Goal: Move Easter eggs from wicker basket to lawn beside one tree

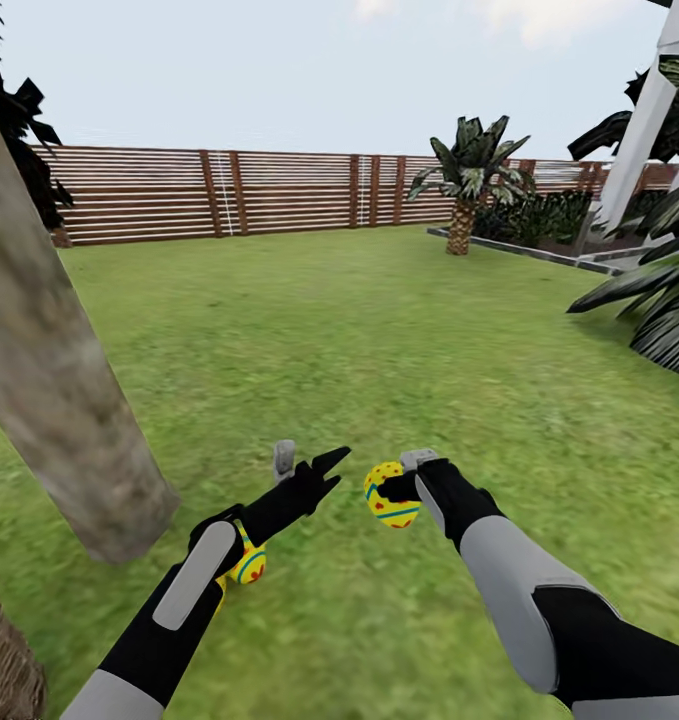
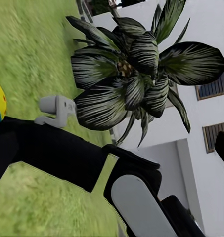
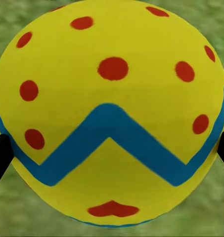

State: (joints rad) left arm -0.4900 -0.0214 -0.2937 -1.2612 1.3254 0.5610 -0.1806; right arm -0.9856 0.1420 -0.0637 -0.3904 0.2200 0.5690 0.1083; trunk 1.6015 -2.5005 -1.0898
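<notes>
We see right tool (image 1: 404,492) clamped across yellow, blue-zigzag, red-dotted egg (image 1: 391,496): light, smooth, slippery, likely rigid; grip widest middle. Left tool (image 1: 309,462) spread, seemingly empty

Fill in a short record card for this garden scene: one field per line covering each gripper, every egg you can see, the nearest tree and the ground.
right gripper: shut on the held Easter egg, above the lawn
left gripper: open, holding nothing
second Easter egg: on the grass, partly hidden under the left forearm
tree trunk: pale, mottled, beside the left arm; the second egg lies near its base
boundary: wooden slat fence
</notes>
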